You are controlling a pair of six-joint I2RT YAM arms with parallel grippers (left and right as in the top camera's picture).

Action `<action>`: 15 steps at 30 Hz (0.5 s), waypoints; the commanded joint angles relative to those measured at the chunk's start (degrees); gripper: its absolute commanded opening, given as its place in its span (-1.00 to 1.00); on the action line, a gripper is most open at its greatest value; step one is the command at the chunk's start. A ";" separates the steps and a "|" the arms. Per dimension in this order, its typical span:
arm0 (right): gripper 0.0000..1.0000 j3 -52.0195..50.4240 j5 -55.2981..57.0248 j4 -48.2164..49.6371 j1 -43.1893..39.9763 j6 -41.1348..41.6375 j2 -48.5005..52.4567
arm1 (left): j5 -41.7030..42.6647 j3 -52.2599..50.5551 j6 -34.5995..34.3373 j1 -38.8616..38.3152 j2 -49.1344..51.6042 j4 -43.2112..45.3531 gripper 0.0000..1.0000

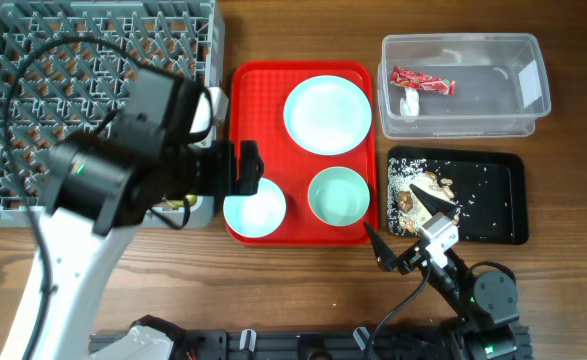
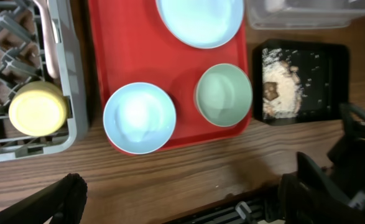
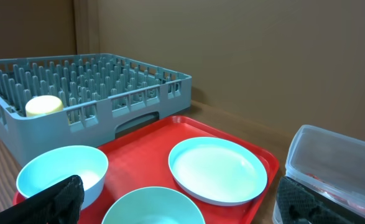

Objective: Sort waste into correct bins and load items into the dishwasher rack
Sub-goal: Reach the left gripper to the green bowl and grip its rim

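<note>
The grey dishwasher rack [image 1: 93, 100] stands at the far left and holds the yellow cup [image 2: 38, 109]. The pale-blue plate [image 1: 327, 114], the pale-blue bowl [image 1: 254, 210] and the mint-green bowl [image 1: 338, 196] sit on the red tray [image 1: 273, 110]. The red wrapper [image 1: 422, 82] and a white scrap [image 1: 410, 103] lie in the clear tub [image 1: 533, 120]. Food scraps [image 1: 420, 190] lie in the black tray [image 1: 493, 200]. My left gripper [image 1: 245, 170] is open and empty over the red tray's left edge. My right gripper [image 1: 403, 222] is open and empty at the black tray's near left corner.
A pale utensil handle [image 2: 45, 37] lies in the rack along its right wall; I cannot tell which utensil it is. Bare wooden table [image 1: 303, 290] runs along the front, with the arm bases [image 1: 483, 300] at its near edge.
</note>
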 commanded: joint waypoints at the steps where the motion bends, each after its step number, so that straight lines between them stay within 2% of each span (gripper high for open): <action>1: 0.99 -0.15 0.57 0.09 -0.13 0.81 0.02 | 1.79 0.04 -1.09 -0.20 -1.33 -0.02 0.99; 2: 1.00 -0.15 0.57 0.09 -0.13 0.81 0.02 | 1.73 0.02 -1.42 -0.55 -1.25 -0.37 1.00; 6: 1.00 -0.15 0.57 0.09 -0.13 0.83 0.02 | -1.07 -2.99 -3.06 -2.34 -0.09 0.33 0.67; 8: 0.99 -0.15 0.57 0.09 -0.13 0.83 0.02 | -1.25 -7.10 -4.11 -3.41 0.74 3.13 0.57; 11: 1.00 -0.15 0.57 0.09 -0.13 0.81 0.02 | -0.94 -15.76 -5.77 -6.14 2.56 11.56 0.53; 15: 1.00 -0.15 0.57 0.09 -0.13 0.81 0.02 | -0.20 -23.80 -5.66 -9.44 6.36 22.88 0.29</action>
